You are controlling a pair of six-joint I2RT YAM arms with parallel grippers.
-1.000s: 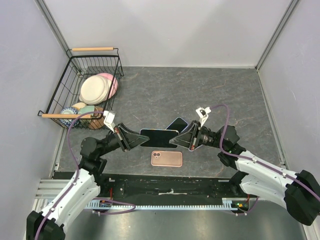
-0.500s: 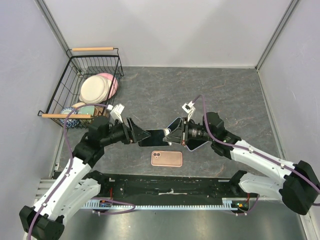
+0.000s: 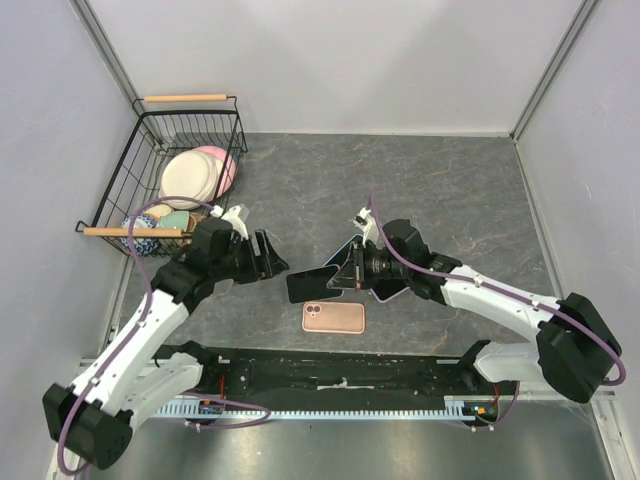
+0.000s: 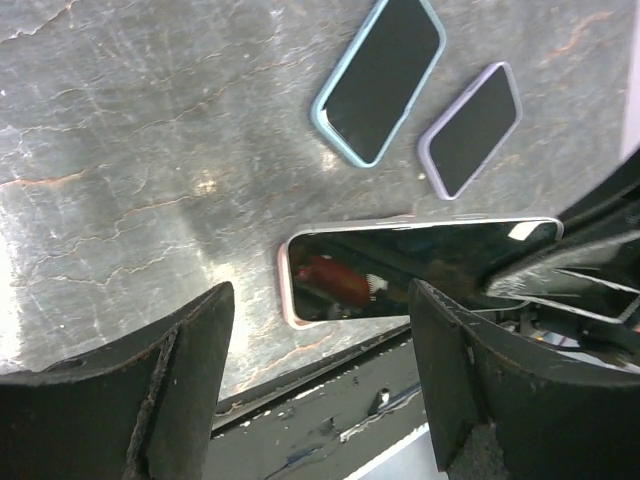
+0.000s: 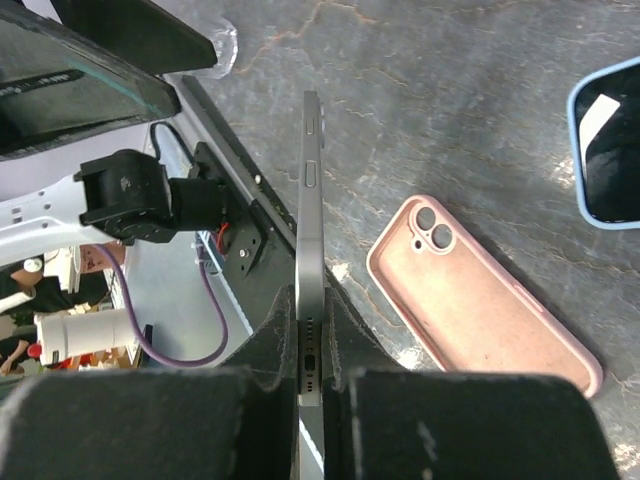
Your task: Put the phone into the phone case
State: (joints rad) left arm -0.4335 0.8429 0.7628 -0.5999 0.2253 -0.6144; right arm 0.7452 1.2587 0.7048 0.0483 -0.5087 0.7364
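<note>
1. From the top camera I see the right gripper (image 3: 340, 278) clenched on one end of the dark phone (image 3: 310, 285), which juts out toward the left arm. The left gripper (image 3: 272, 256) stands released, jaws spread, just beside the phone's free end and apart from it. The pink phone case (image 3: 333, 318) lies flat on the table (image 3: 450, 190), on the near side of the phone, with nothing in it. A wire basket (image 3: 170, 130) holding plates (image 3: 192, 176) sits at the far left.

2. On the left wrist camera both of that claw's fingers (image 4: 170, 390) are wide apart and grip nothing. Between them I look at the phone (image 4: 400, 270), screen toward me, its right end pinched by the other arm's fingers. Farther out on the table lie a blue-cased phone (image 4: 380, 80) and a purple-cased phone (image 4: 470, 130), side by side and not touching.

3. On the right wrist camera the phone (image 5: 308, 230) shows edge-on, side buttons facing me, clamped between the right gripper's (image 5: 308, 350) two pads. The phone case (image 5: 490, 315) lies just beside it on the table, camera cut-out toward the phone. The phone does not touch the table.
</note>
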